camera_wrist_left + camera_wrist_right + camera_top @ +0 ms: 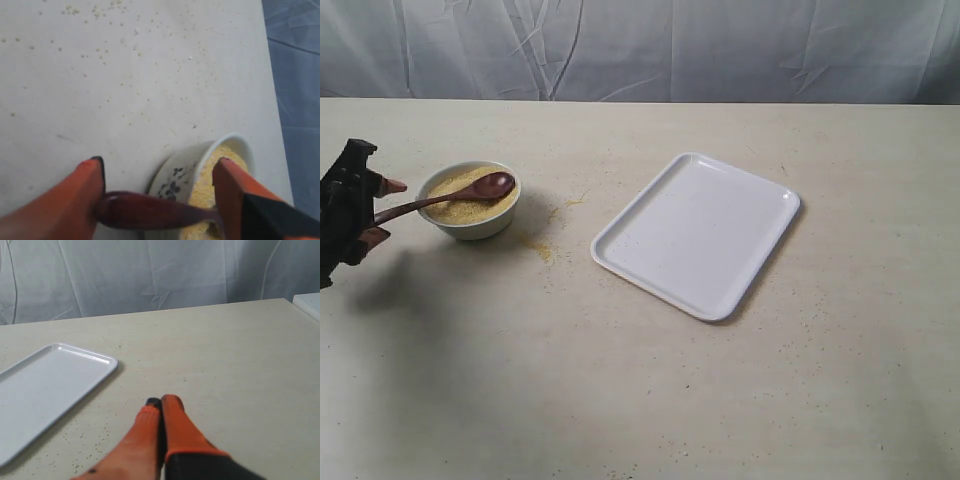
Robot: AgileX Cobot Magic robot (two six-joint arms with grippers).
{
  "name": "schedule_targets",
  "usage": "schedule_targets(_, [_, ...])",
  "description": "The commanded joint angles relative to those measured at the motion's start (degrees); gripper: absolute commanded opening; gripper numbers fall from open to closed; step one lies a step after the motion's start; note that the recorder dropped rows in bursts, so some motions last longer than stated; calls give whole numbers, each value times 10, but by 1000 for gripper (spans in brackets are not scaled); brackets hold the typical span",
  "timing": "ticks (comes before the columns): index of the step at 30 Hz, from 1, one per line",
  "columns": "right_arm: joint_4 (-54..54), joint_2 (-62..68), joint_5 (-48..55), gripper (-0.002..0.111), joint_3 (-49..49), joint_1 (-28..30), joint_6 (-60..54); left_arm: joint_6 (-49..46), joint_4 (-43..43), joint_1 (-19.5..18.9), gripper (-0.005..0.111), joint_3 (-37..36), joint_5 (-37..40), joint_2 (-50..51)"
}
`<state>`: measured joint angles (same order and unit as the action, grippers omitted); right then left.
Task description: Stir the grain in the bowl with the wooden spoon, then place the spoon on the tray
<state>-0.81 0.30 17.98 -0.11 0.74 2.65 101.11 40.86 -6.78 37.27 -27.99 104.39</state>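
The small white bowl (470, 228) stands at the left of the table, filled with yellow-tan grain (470, 209). The dark wooden spoon (491, 185) lies with its scoop on the grain and its handle slanting out over the rim to the left. My left gripper (382, 210) is open, its orange fingers above and below the handle's end. In the left wrist view the spoon (145, 210) lies across the gap of the left gripper (159, 164), beside the bowl (176, 184) and the grain (205, 192). The white tray (700, 235) lies bare at centre right. My right gripper (161, 401) is shut and holds nothing, near the tray (45, 385).
Spilled grains (538, 248) are scattered on the table right of the bowl. A grey cloth backdrop (640, 45) hangs behind the far table edge. My right gripper does not show in the exterior view.
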Motion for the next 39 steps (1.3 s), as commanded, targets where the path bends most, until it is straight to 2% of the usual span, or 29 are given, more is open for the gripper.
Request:
schedule_targets(1, [1, -3, -5, 0, 1, -2, -1, 9, -3, -1, 61, -3, -24, -29])
schedule_targets(8, [1, -3, -5, 0, 1, -2, -1, 18, -31, 6, 61, -3, 13, -21])
schedule_targets(12, [1, -3, -5, 0, 1, -2, -1, -51, -119, 6, 61, -1, 10, -1])
schedule_targets(15, [1, -3, -5, 0, 1, -2, -1, -113, -191, 6, 61, -1, -9, 14])
schedule_targets(19, [1, -3, -5, 0, 1, -2, -1, -129, -224, 6, 61, 3, -61, 30])
schedule_targets(26, [1, -3, -5, 0, 1, -2, -1, -129, -209, 4, 61, 31, -52, 44])
schedule_targets(32, [1, -3, -5, 0, 1, -2, -1, -166, -198, -35, 61, 47, -38, 43])
schedule_targets(36, [1, -3, -5, 0, 1, -2, -1, -162, -127, -69, 61, 48, -11, 43])
schedule_targets(39, [1, -3, -5, 0, 1, -2, -1, -115, -52, -89, 61, 41, 0, 32])
